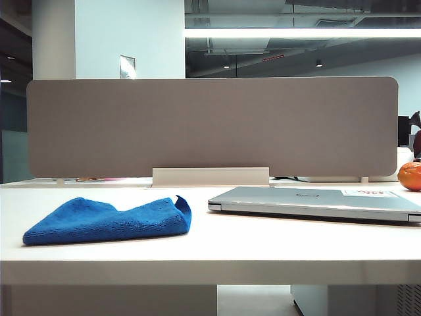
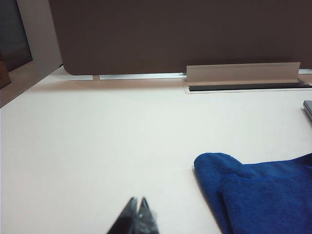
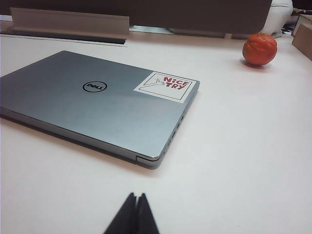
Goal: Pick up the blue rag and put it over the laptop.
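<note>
Pincers shut and empty: the left gripper is seen nearer the fuzzy bright-blue microfibre rag, crumpled lengthwise along the bench's front edge, the right gripper facing the flat silver-grey laptop.

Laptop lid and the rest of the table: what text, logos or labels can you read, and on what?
"DELL", in a ring: logo on the laptop lid, right wrist view.
"NICE TRY", red print: white sticker at the lid's corner.
Exterior view: the same sticker's print is too blurred to read.
Blue rag, orange fruit, divider panel: no text visible.
</note>
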### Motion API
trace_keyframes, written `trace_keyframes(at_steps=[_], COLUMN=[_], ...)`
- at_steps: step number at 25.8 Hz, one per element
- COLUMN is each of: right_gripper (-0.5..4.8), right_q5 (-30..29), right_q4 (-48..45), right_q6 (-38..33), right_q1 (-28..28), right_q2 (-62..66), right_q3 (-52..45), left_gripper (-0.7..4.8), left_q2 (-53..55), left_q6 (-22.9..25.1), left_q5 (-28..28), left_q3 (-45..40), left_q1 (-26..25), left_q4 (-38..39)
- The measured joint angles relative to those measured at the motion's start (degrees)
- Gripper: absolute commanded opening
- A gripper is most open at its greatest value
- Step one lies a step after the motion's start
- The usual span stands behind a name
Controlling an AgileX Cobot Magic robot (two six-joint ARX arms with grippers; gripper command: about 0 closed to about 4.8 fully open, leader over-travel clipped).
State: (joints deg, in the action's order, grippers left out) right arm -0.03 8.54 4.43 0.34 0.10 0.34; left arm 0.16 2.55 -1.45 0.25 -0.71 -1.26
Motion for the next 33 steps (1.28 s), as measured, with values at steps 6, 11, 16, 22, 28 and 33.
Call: trace_keyframes(at_steps=[6, 11, 16, 22, 28, 33], right_gripper=[-0.08, -0.08, -0.06, -0.06, -0.05, -0.06], right_q5=[0.0, -0.1, -2.2, -13.3, -22.5, -27.6], right_q4=[0.0, 0.0, 0.0, 0.0, 0.0, -0.7], right_q6=[0.1, 0.1, -3.0, -6.1, -6.3, -11.3], right_q1=[0.0, 0.0, 0.0, 0.0, 0.0, 0.5], right_q2=[0.0, 0.0, 0.0, 0.0, 0.0, 0.0], right_q3=[0.0, 0.0, 0.0, 0.0, 0.0, 0.0], left_gripper=[-0.06, -0.06, -0.06, -0.06, -0.06, -0.06], left_q2=[0.0, 0.0, 0.0, 0.0, 0.0, 0.0], left_q6=[0.0, 0.0, 0.0, 0.0, 0.0, 0.0], left_q5=[0.0, 0.0, 0.0, 0.0, 0.0, 0.0], left_q3=[0.0, 0.0, 0.0, 0.0, 0.0, 0.0], left_q1=[0.0, 0.0, 0.0, 0.0, 0.0, 0.0], left_q4=[0.0, 0.0, 0.0, 0.0, 0.0, 0.0])
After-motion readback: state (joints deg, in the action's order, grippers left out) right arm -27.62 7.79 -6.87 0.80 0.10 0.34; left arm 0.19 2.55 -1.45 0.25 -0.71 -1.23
